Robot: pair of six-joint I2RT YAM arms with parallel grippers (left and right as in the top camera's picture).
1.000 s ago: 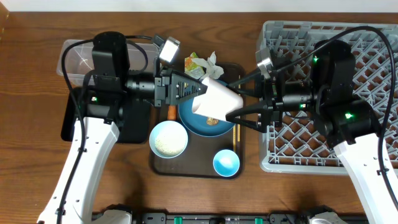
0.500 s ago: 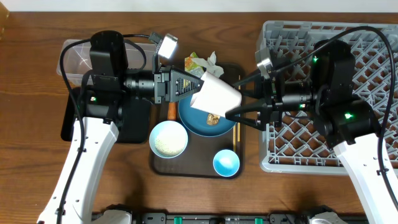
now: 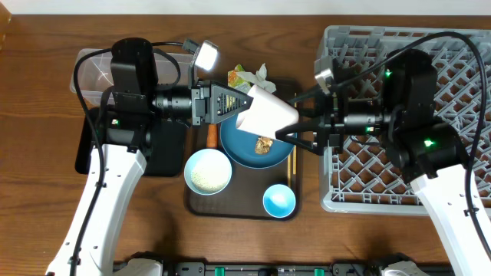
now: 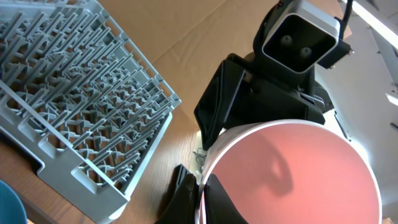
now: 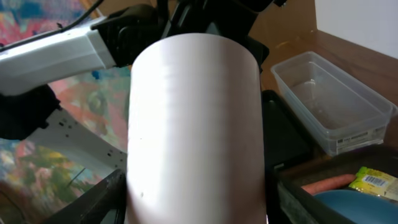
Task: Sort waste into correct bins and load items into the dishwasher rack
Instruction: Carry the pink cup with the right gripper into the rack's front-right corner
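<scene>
My left arm reaches in level from the left, forearm stretched out to the right, wrist straight. My left claw (image 3: 234, 105) is closed down narrow on the rim of the small pink cup (image 3: 265, 115), white outside and pink inside, with the rim wall pinched between the two fingers. The cup hangs tipped on its side just past my left fingertips, its mouth turned back toward that wrist and its base toward my other arm.

My right arm comes in from the opposite side, elbow raised over the large square light grey plastic rack (image 3: 460, 77) and wrist pointing left. My right claw (image 3: 290, 119) is partly open, one finger on each side of the cup's base end. In the right wrist view the cup's white wall fills the gap between those fingers. I cannot tell whether either pad touches it.

Below both claws sits the large dark blue dish (image 3: 244, 149) with the brown food lump (image 3: 265, 146) on it, resting on the dark brown serving tray (image 3: 238, 207). The small orange carrot (image 3: 211, 138) lies under my left wrist beside the dish. The white bowl (image 3: 208, 170) holding white rice is below and nearer my left arm. The clear plastic rectangular tub (image 3: 88, 69) and the shallow black rectangular tray (image 3: 165, 149) lie behind my left claw, well apart from it.
</scene>
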